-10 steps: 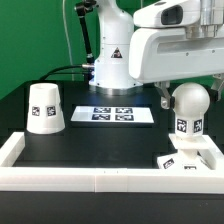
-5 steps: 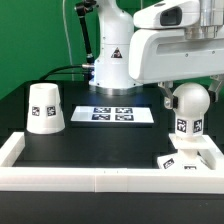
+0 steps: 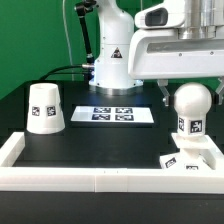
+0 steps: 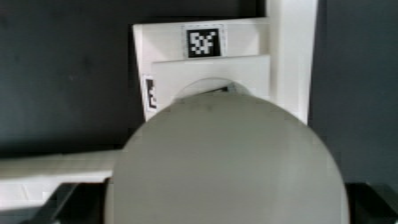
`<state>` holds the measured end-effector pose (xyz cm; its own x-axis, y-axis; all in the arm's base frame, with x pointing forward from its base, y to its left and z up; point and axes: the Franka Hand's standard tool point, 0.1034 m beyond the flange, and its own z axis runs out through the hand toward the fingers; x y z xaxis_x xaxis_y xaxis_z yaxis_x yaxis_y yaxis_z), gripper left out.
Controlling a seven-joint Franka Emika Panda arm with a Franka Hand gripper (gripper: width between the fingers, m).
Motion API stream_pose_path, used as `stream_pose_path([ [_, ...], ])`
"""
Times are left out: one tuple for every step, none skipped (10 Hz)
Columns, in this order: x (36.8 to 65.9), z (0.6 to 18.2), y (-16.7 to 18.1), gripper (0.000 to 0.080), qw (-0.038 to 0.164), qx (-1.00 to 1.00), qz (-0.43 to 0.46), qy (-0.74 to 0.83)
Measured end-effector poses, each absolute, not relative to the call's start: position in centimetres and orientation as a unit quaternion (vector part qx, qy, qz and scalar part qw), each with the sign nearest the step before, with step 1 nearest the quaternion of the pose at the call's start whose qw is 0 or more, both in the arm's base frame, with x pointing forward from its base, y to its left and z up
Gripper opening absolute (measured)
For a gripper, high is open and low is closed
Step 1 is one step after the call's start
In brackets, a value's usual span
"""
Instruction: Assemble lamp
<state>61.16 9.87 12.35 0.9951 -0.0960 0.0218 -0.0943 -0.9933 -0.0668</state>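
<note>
The ball-topped bulb (image 3: 191, 104) stands upright on the flat square base (image 3: 188, 160) at the exterior view's right, inside the white rim. My gripper (image 3: 186, 90) hangs just above and around the ball, its dark fingertips pressed against the ball's sides. The jaws are closed on the ball. In the wrist view the bulb's ball (image 4: 228, 160) fills the foreground between my fingertips (image 4: 64, 205), with the base (image 4: 199, 60) and its tag beyond. The cup-like shade (image 3: 45, 107) stands mouth down at the exterior view's left.
The marker board (image 3: 113, 114) lies at the table's middle back. A raised white rim (image 3: 90, 179) borders the front and sides of the black table. The robot's base (image 3: 110, 60) stands behind.
My hand has stayed at the same height around the bulb. The bulb stays seated on the base, shifted at most a hair to the exterior view's right. The shade has not moved.
</note>
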Motion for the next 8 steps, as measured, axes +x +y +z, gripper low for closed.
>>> stream_pose_path([
  [60.99,12.41,9.94,0.0579,0.032,-0.993,-0.001,0.115],
  [61.00,12.46,9.99,0.0579,0.034,-0.985,0.009,0.171],
  [61.13,12.38,9.83,0.0579,0.037,-0.975,0.013,0.221],
  [61.16,12.18,9.69,0.0579,0.038,-0.965,0.016,0.258],
  [61.15,12.18,9.75,0.0579,0.038,-0.962,0.017,0.270],
  [61.14,12.17,9.80,0.0579,0.038,-0.951,0.019,0.308],
  [61.11,12.16,9.87,0.0579,0.038,-0.934,0.021,0.356],
  [61.10,12.14,9.93,0.0580,0.037,-0.921,0.023,0.386],
])
